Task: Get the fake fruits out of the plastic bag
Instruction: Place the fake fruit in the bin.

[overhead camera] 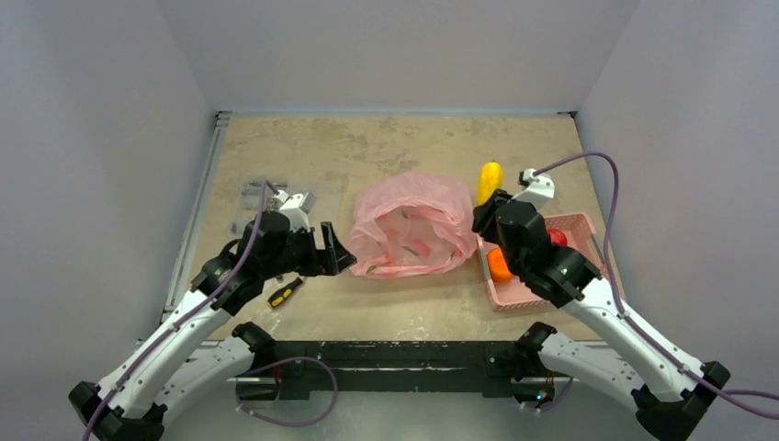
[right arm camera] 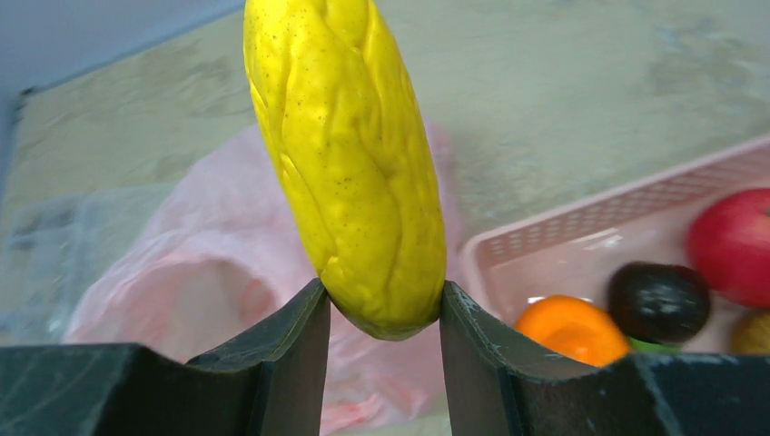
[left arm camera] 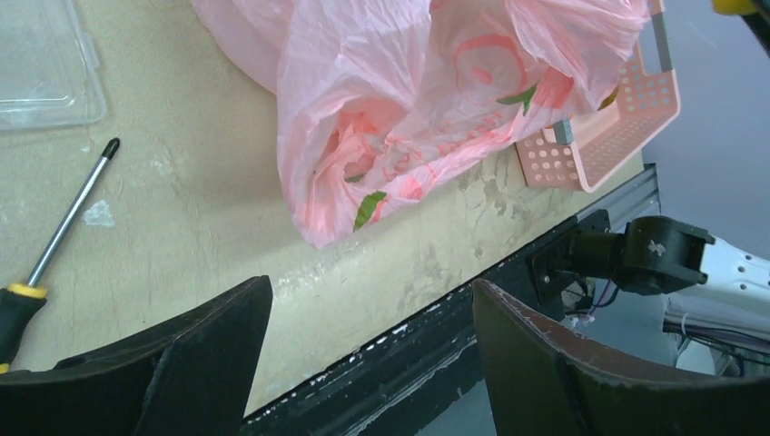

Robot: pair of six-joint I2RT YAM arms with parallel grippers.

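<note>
The crinkly pink plastic bag [overhead camera: 411, 226] lies mid-table, mouth toward the near edge; it also shows in the left wrist view [left arm camera: 409, 100] and the right wrist view [right arm camera: 209, 272]. My right gripper [right arm camera: 381, 304] is shut on the lower end of the yellow oblong fruit [right arm camera: 345, 154], held in the air between the bag and the basket [overhead camera: 489, 181]. The orange [right arm camera: 567, 329], dark plum [right arm camera: 658, 300], red apple [right arm camera: 734, 243] and part of the brown kiwi [right arm camera: 752, 333] lie in the pink basket [right arm camera: 581, 222]. My left gripper [overhead camera: 336, 250] is open and empty, just left of the bag [left arm camera: 372, 300].
The rigid pink basket [overhead camera: 574, 225] stands right of the bag, partly under my right arm. A yellow-handled screwdriver [overhead camera: 284, 292] lies near the left arm. A clear plastic tray [overhead camera: 250, 193] sits at the left. The table's front edge [left arm camera: 427, 309] runs nearer to me than my left gripper.
</note>
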